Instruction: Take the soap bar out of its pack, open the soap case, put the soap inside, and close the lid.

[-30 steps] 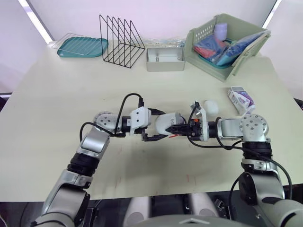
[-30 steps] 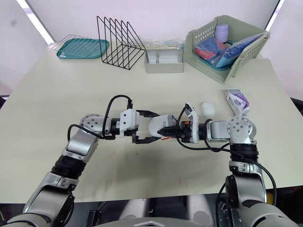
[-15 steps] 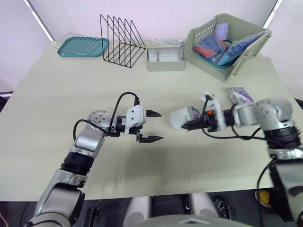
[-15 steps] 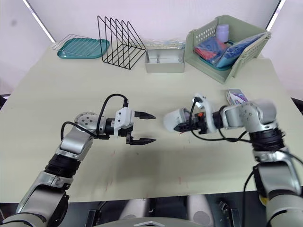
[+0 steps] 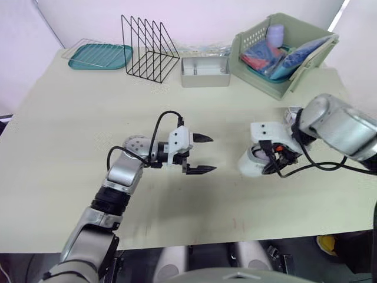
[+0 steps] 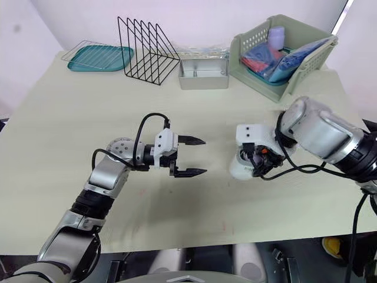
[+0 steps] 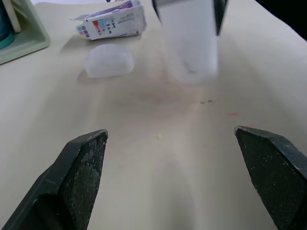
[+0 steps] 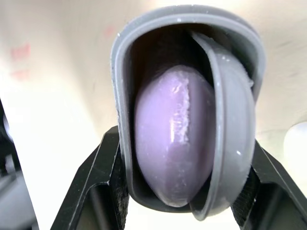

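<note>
Soap bar (image 8: 175, 139), purple, lies inside the grey soap case (image 8: 184, 17), which my right gripper (image 5: 272, 160) clamps at the table (image 5: 70, 130). My left gripper (image 5: 206, 154) hangs spread, empty. Nearby, the purple-and-white pack (image 7: 112, 21) carries print, seemingly too small to read.

**Case in the right jaws, left jaws apart to its left**

The soap case (image 5: 248, 166) sits between the right jaws, with the soap (image 8: 172, 139) inside it. The left jaws stand well apart from it on the robot's left, facing it across bare tabletop (image 5: 70, 130). Ahead of the left jaws, off the far side of the case, a small domed piece (image 7: 109, 61) lies on the tabletop. The soap pack (image 7: 112, 21) lies near it, farther still from those jaws. Far behind both pairs of jaws, along the tabletop's back edge, stand from left to right a tray (image 5: 97, 63), a wire rack (image 5: 150, 50), a tin (image 5: 204, 72) and a basket (image 5: 250, 41).
</note>
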Motion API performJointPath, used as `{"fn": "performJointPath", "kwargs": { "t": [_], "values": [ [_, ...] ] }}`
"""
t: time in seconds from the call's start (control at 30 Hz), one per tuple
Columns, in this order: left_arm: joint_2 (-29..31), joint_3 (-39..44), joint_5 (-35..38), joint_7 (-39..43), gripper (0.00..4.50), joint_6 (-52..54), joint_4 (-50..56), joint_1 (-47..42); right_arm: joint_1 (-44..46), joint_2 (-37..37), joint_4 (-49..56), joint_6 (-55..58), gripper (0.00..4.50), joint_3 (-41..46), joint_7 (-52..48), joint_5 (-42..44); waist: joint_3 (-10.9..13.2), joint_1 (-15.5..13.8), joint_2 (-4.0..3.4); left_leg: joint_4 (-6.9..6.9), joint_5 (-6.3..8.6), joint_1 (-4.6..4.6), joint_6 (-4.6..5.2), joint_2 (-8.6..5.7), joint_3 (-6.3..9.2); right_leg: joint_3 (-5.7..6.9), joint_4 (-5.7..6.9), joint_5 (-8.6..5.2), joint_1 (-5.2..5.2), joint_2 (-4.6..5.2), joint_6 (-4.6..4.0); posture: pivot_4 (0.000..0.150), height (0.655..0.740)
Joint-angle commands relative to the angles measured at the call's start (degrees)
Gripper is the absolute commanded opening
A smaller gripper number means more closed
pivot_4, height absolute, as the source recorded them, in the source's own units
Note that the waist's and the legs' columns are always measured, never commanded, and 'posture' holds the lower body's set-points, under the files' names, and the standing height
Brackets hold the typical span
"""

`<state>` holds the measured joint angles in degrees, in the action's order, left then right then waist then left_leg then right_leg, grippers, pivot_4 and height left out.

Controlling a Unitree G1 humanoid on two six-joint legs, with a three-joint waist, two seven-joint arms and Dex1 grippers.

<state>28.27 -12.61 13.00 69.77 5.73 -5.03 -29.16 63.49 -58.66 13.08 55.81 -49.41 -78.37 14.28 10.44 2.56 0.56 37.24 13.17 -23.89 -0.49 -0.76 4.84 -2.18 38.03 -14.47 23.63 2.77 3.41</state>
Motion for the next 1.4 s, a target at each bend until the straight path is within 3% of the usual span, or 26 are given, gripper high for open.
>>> {"fn": "performJointPath", "kwargs": {
  "t": [0.03, 0.57, 1.4],
  "values": [
    [0.0, -0.4, 2.3, 0.1, 4.50, 3.7, 5.3, 0.4, 3.4, 4.2, 4.0, 0.7, 1.97, -0.5, 0.8, -5.2, 0.0, 0.0, -0.02, 0.00, 0.00, 0.05, 0.00, 0.05, 0.02, -0.02, 0.05, 0.00, 0.01, -0.04, 0.00, 0.150, 0.7400],
    [-5.8, -3.9, 1.2, -7.6, 4.50, 10.6, 8.0, 0.0, 1.4, 10.7, 1.0, -1.7, 1.97, -4.9, 2.0, -19.4, 0.0, -0.2, 0.01, 0.14, -0.01, 0.12, -0.01, -0.03, 0.11, 0.01, 0.10, 0.05, -0.11, 0.00, 0.05, 0.150, 0.7400],
    [-10.2, -5.7, -2.8, -9.6, 4.50, 1.7, 0.1, -3.5, -0.4, 12.9, 0.2, -2.5, 1.97, -1.7, -1.4, -23.2, -0.1, -0.2, 0.04, 0.16, -0.02, 0.15, -0.01, -0.05, 0.11, 0.01, 0.14, 0.06, -0.14, 0.01, 0.03, 0.150, 0.7400]
  ]
}}
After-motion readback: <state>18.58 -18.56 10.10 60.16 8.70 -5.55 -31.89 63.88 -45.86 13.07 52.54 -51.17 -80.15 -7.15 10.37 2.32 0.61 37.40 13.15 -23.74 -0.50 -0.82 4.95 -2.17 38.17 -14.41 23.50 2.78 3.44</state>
